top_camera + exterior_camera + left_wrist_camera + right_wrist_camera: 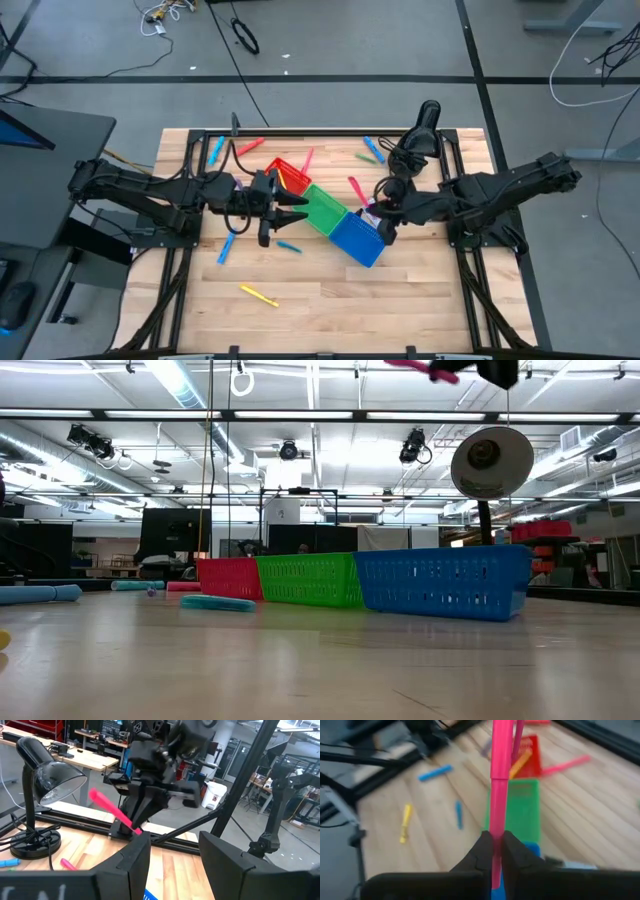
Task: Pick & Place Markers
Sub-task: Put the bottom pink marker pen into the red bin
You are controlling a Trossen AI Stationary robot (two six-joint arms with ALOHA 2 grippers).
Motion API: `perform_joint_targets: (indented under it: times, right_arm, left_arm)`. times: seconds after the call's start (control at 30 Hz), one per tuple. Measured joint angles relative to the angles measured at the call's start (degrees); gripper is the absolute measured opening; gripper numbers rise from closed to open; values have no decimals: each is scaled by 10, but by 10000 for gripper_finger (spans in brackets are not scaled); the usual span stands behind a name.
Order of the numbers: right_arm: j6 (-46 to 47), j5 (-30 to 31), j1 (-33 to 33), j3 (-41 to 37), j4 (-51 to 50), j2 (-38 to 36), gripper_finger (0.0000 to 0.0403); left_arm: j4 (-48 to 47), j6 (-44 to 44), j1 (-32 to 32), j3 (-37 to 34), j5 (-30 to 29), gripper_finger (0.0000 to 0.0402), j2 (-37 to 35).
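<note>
Clamped in right claw (493, 851): pink marker (500, 780), above blue bin (357, 238). Left claw (300, 208) apart, empty, beside green bin (325, 209).

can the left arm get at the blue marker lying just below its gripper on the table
Probably yes: the left gripper is open and empty, and the blue marker lies on bare wood beside it, with nothing over it.

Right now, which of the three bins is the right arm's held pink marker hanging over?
The blue bin, the end one nearest the right gripper. Its fingers pinch the pink marker above it; the green bin and red bin lie beyond.
</note>
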Motion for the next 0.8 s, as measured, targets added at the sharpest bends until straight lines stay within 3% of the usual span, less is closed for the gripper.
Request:
perform_joint_targets:
  times: [0.53,0.8]
  right_arm:
    - [-223,-23,1,0,278,0,9]
    - [-277,-54,-4,0,350,2,9]
  left_arm:
    - [27,0,0,0,0,174,0]
    - [57,4,5,3,0,174,0]
